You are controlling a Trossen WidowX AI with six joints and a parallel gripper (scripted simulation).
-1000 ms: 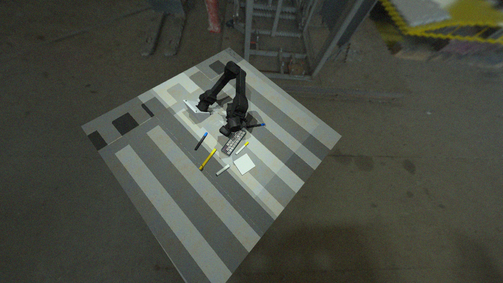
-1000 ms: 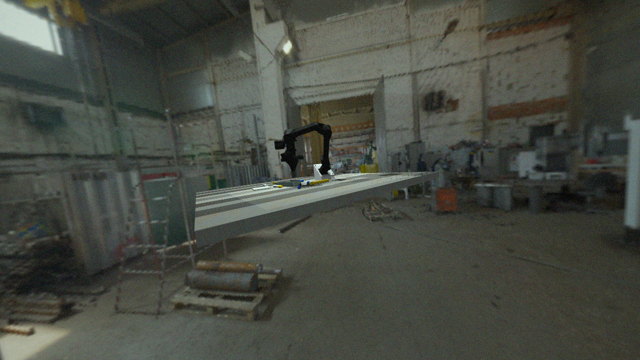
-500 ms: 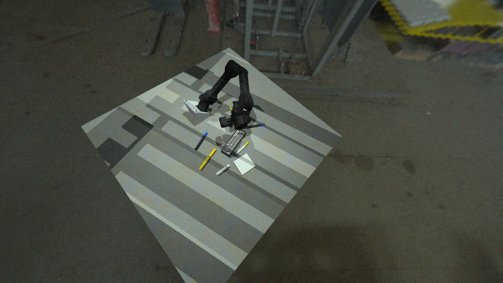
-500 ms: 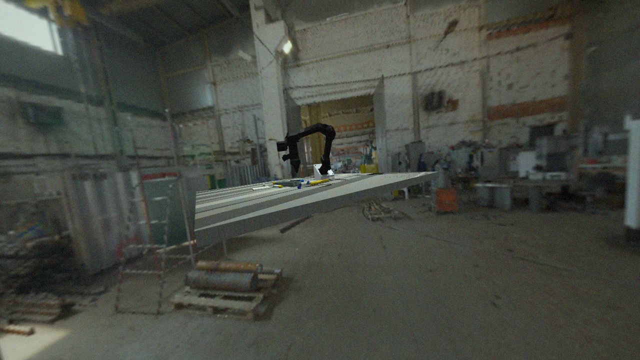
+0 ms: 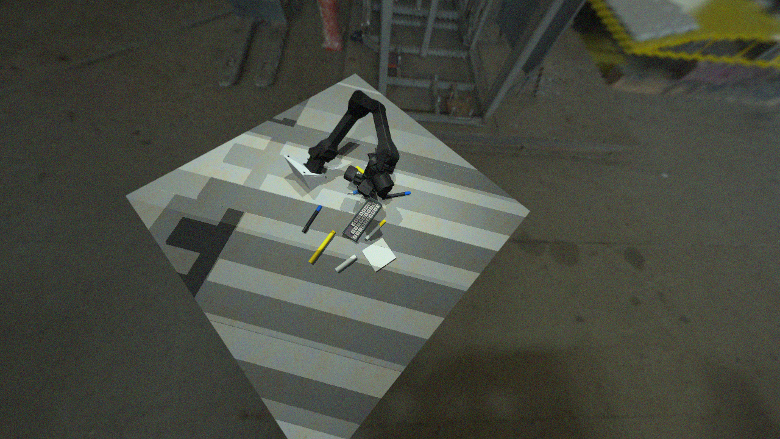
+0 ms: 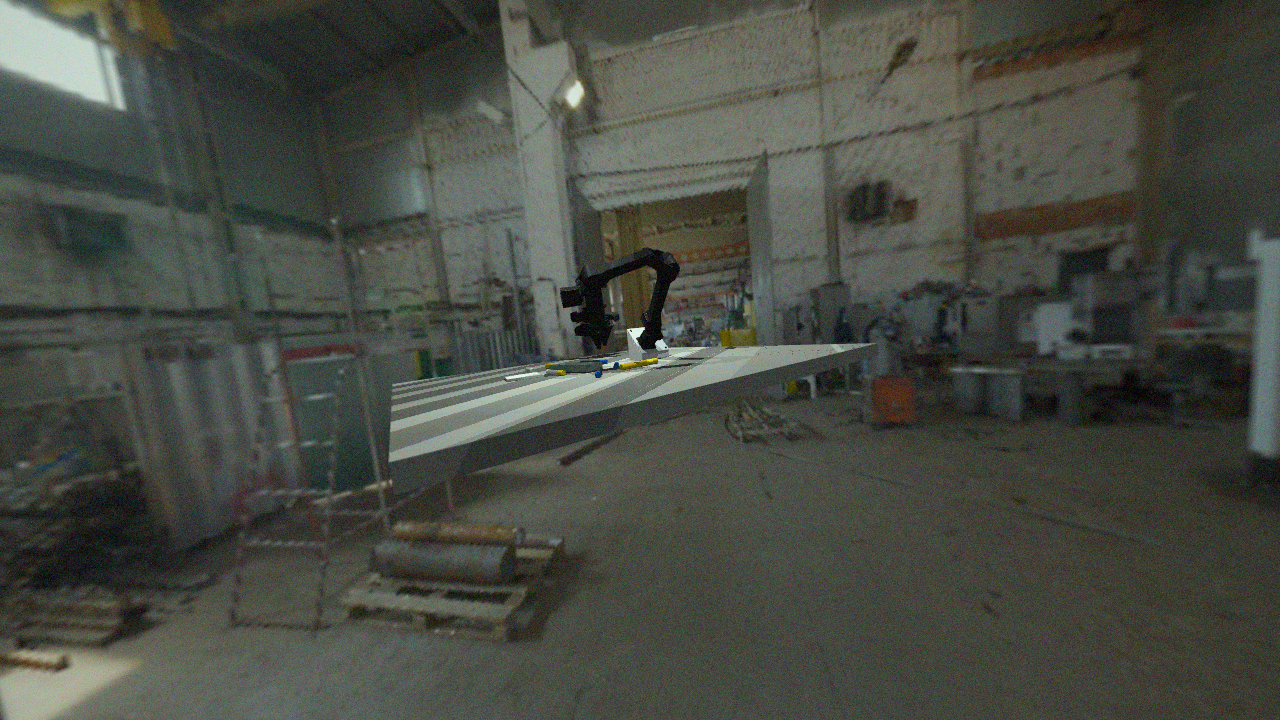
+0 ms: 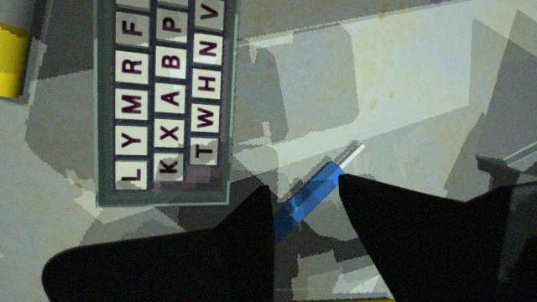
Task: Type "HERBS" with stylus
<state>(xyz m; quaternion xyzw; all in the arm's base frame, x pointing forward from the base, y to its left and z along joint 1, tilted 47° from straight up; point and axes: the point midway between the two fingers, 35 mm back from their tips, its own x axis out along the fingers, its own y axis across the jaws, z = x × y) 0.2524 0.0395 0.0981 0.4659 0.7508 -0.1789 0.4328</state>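
The keyboard [image 5: 347,235] [image 7: 164,199] lies on the desk, its H, B and R keys readable in the wrist view and its far end cut off, with E and S out of that view. The stylus [image 7: 312,190], blue with a thin white tip, lies diagonally beside the T end of the keyboard. My gripper [image 7: 304,190] [image 6: 597,345] is open above the stylus, with its black fingertips on either side of the blue barrel. Nothing shows held between them. The rear of the stylus is hidden behind the left finger.
A black pen with a blue end [image 5: 312,219], a yellow marker [image 5: 322,247], a white cylinder [image 5: 345,264], a white square [image 5: 379,255] and a white-and-yellow pen [image 5: 375,230] lie around the keyboard. Another blue-ended pen [image 5: 398,194] lies beside the gripper.
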